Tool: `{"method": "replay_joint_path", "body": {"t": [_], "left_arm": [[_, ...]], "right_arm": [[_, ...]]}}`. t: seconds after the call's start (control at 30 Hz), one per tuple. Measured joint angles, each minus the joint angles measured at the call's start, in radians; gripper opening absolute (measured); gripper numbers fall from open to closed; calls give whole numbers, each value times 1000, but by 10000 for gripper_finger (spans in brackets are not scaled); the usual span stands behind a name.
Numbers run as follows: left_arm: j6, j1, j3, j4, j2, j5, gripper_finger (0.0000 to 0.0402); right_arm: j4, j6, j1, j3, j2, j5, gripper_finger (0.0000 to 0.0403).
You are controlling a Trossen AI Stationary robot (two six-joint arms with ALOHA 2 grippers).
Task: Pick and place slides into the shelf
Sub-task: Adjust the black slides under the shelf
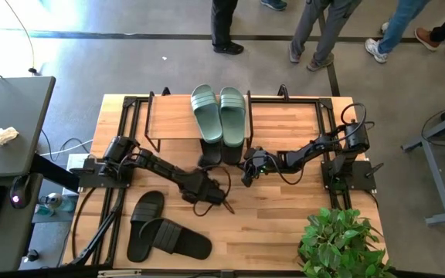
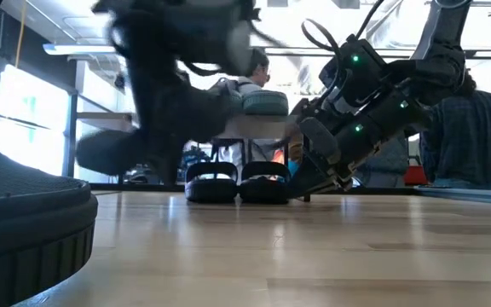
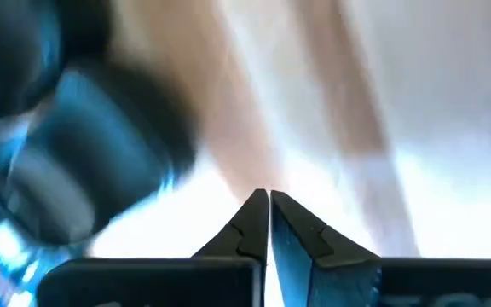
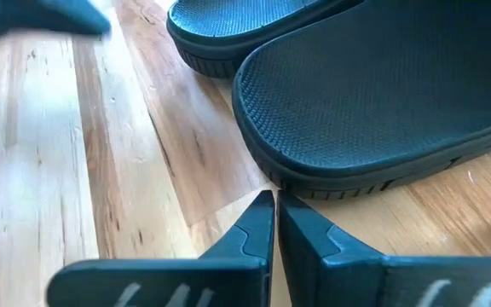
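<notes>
Just beyond right claw (image 4: 273, 198): black slides (image 4: 382, 102)

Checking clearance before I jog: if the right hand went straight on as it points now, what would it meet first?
Most likely the heel of the nearest black slide under the shelf; the shut right hand sits just short of it.

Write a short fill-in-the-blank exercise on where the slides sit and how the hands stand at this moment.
1. The green pair lies ___ the shelf.
2. The black pair by the right hand stands ___ the shelf.
3. Both the left hand and the right hand are ___ and hold nothing.
4. The loose black pair lies nearest the ___ arm.

Missing words: on top of; under; shut; left
</notes>
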Motion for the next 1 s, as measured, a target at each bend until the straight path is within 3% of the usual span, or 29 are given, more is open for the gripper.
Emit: {"method": "replay_joint_path", "body": {"t": [0.17,0.37,0.53,1.0], "left_arm": [[-172,-10,-5,-167,-1,-119,1],[-275,-9,-115,-18,-14,-152,0],[-459,-11,-225,47,-26,-155,0],[-606,-8,-516,394,-288,-178,1]], "right_arm": [[9,-9,0,-1,0,-7,9],[8,-10,0,-1,0,-13,9],[8,-10,0,-1,0,-20,9],[23,-9,0,-1,0,-37,9]]}}
